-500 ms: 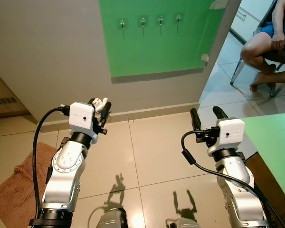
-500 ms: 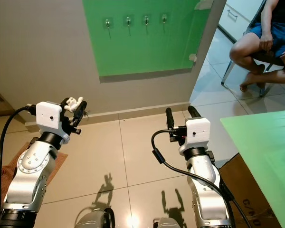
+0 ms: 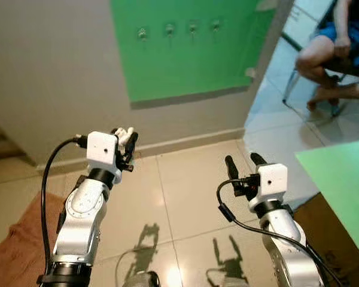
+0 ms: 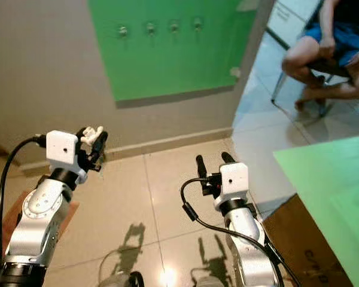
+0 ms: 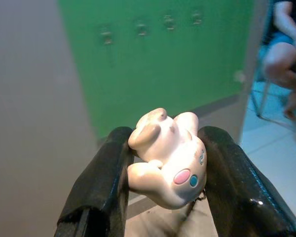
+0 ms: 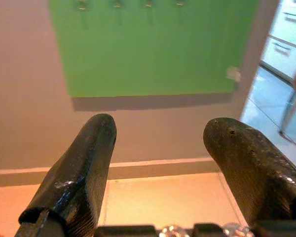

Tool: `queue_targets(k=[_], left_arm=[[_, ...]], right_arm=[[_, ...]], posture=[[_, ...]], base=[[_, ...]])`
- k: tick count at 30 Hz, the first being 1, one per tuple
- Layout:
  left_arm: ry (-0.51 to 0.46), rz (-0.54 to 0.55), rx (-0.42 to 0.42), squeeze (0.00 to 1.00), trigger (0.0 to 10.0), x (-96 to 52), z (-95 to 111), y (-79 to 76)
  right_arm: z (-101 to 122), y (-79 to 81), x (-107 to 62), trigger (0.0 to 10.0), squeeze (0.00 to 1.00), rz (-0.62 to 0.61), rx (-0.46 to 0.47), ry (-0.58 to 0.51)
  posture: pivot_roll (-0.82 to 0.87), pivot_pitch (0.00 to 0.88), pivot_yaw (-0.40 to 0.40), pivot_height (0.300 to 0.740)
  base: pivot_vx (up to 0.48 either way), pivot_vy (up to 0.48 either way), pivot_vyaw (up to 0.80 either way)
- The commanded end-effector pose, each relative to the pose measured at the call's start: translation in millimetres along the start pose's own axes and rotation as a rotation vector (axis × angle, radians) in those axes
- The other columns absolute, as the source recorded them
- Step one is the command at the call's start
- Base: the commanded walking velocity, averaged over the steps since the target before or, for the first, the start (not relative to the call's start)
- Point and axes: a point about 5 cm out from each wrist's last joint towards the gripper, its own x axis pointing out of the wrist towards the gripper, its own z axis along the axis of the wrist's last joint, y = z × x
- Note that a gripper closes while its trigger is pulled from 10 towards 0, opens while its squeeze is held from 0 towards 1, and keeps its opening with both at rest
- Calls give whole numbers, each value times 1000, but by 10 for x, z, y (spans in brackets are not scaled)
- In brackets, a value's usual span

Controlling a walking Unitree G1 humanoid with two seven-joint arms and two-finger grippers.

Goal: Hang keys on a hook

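Hooks (image 3: 167, 28) on green panel (image 3: 185, 66) shifted left and down in head views, so camera moved, approach under way; left gripper (image 3: 127, 139) clamped on keys' white figurine (image 5: 168, 157), well short of far wall; right gripper (image 3: 243, 162) spread, empty.

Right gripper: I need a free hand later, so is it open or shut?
Open: the right gripper has its fingers spread apart, holding nothing.

Home hallway: tiled floor (image 3: 185, 191), green wall panel (image 3: 185, 54) with hooks (image 3: 167, 28), seated person (image 3: 335, 48).
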Motion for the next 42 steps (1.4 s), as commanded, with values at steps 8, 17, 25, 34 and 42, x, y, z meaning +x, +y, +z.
queue_targets(k=[8, 17, 25, 34, 42], left_arm=[[-20, -71, 45, 0, 0, 122, 89, -76], [-5, -65, 47, 0, 0, 122, 60, -53], [7, -67, 43, 0, 0, 94, 29, -63], [9, -73, 45, 0, 0, 95, 14, -70], [10, -75, 49, 0, 0, 92, 6, -71]], right_arm=[[-35, -18, 81, 10000, 0, -5, 2, 7], [-38, -6, 94, 10000, 0, -6, 0, 0], [-60, -18, 52, 10000, 0, -7, -4, 7], [-74, -18, 36, 10000, 0, -1, -6, 16], [-89, -28, 23, 10000, 0, 8, -11, 22]], posture=[[-137, 108, 45, 740], [-139, 114, 46, 740], [-146, 138, 45, 740], [-147, 137, 40, 740], [-143, 133, 36, 740]], base=[[480, 0, 0], [480, 0, 0], [480, 0, 0], [480, 0, 0], [480, 0, 0]])
